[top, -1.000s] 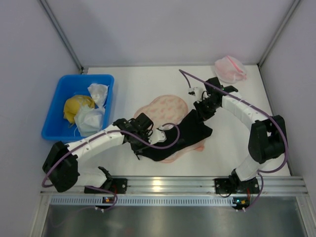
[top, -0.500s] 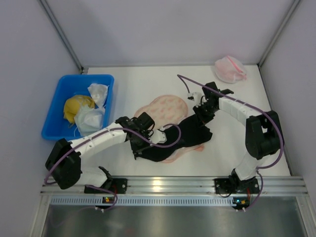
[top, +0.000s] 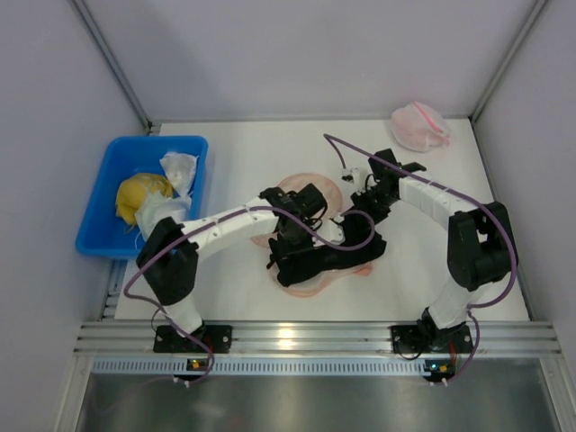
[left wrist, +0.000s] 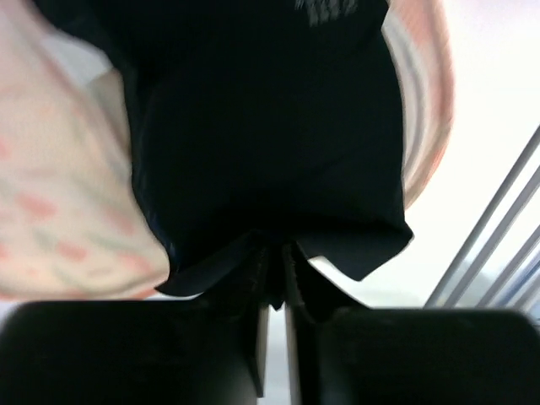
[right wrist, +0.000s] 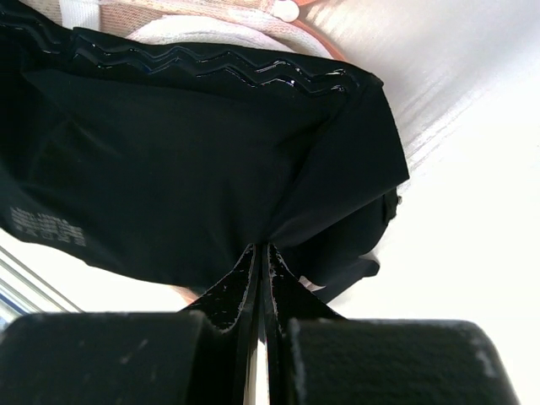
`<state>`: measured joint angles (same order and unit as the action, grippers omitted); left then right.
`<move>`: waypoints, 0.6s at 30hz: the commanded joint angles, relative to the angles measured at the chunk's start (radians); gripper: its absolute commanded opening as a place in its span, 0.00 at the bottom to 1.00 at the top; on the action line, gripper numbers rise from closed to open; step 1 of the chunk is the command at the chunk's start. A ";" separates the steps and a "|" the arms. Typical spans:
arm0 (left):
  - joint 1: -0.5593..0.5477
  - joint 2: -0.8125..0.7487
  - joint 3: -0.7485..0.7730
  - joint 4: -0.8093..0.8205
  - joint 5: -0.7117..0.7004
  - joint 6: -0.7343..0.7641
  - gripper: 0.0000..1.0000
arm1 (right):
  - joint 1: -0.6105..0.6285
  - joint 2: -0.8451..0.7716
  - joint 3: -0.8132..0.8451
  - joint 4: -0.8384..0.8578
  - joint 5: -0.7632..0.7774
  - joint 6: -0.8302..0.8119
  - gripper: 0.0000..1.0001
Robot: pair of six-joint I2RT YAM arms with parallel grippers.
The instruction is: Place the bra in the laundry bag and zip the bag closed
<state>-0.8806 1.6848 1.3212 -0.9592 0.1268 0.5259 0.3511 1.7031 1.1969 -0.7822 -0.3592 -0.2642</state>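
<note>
Near the middle of the bench [top: 243, 153], the bra [top: 337, 252] is seen spread across the lower right part of the bag [top: 301, 285] (only the bag's upper lobe and lower rim show around the black cloth). Whether any of the bra is inside the bag cannot be told. The left claw [left wrist: 272, 253] is closed to a narrow slit on a fold at the bra's edge; in its wrist view, peach mesh with red-orange marks is seen at the left of the frame. The right claw [right wrist: 257, 249] is likewise pinched tight on a fold of the bra, below a wavy stitched hem that runs across the top of that frame. At the left of the overhead view a blue bin [top: 94, 236] is seen, with a yellow lump [top: 137, 193] and white bundles [top: 178, 168] in it. A pink bundle [top: 420, 126] is seen at the upper right, well apart from the bag.
</note>
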 commanded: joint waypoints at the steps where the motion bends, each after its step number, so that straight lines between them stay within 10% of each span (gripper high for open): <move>1: -0.034 0.078 0.087 -0.023 0.089 -0.070 0.19 | 0.015 -0.028 0.026 0.024 -0.032 0.013 0.00; 10: -0.029 -0.138 0.063 0.071 0.217 -0.158 0.60 | 0.020 -0.017 0.030 0.032 -0.041 0.010 0.00; 18: 0.077 -0.280 -0.195 0.082 0.036 -0.124 0.63 | 0.020 -0.020 0.033 0.032 -0.035 0.002 0.00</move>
<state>-0.8413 1.4006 1.2270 -0.8822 0.2379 0.3889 0.3515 1.7031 1.1969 -0.7807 -0.3717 -0.2592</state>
